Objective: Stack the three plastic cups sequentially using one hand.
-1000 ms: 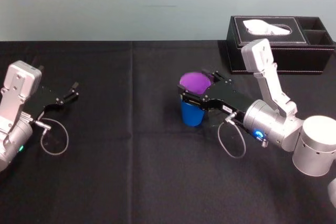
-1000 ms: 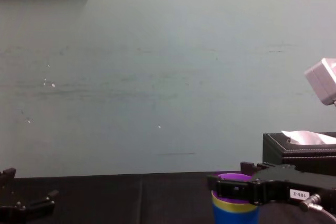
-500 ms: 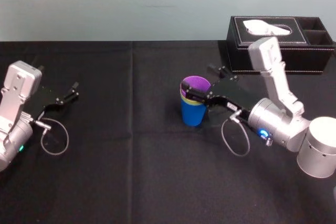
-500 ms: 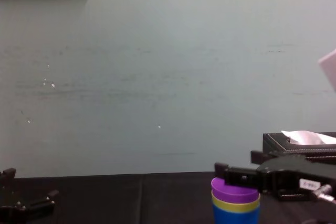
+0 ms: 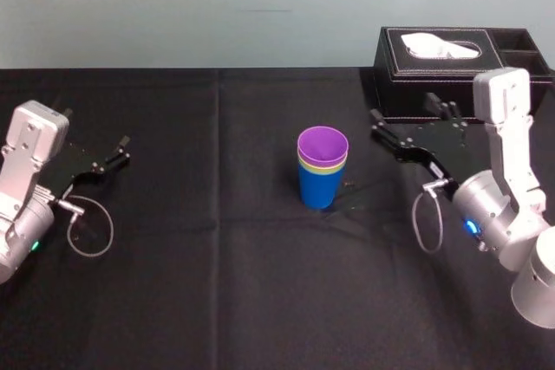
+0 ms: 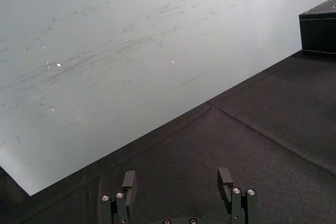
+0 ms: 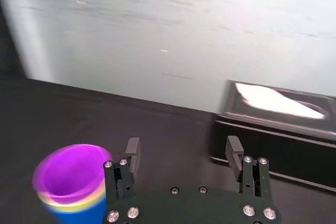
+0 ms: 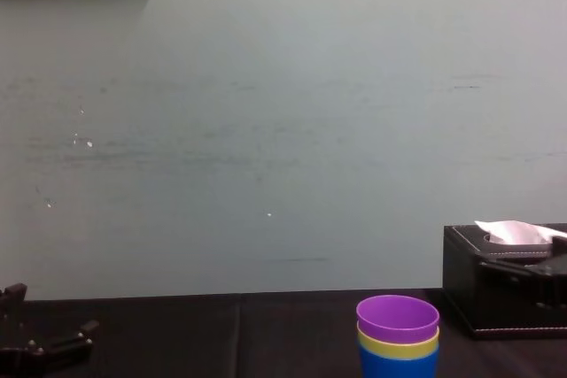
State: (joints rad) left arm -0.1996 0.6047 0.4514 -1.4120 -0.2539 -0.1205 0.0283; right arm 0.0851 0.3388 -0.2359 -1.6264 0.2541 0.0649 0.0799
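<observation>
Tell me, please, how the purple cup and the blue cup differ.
The purple cup sits innermost, on top; the blue cup is outermost, standing on the table. The purple cup shows its rim and open inside; the blue cup shows its side wall. Both stand upright, with the yellow-green cup between them. The open right gripper is apart from them; the left gripper sits far left.

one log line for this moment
stage: all three nested | cups: purple cup in yellow-green cup in blue cup, upright | right gripper: open, apart from cups | left gripper: open, parked left
</observation>
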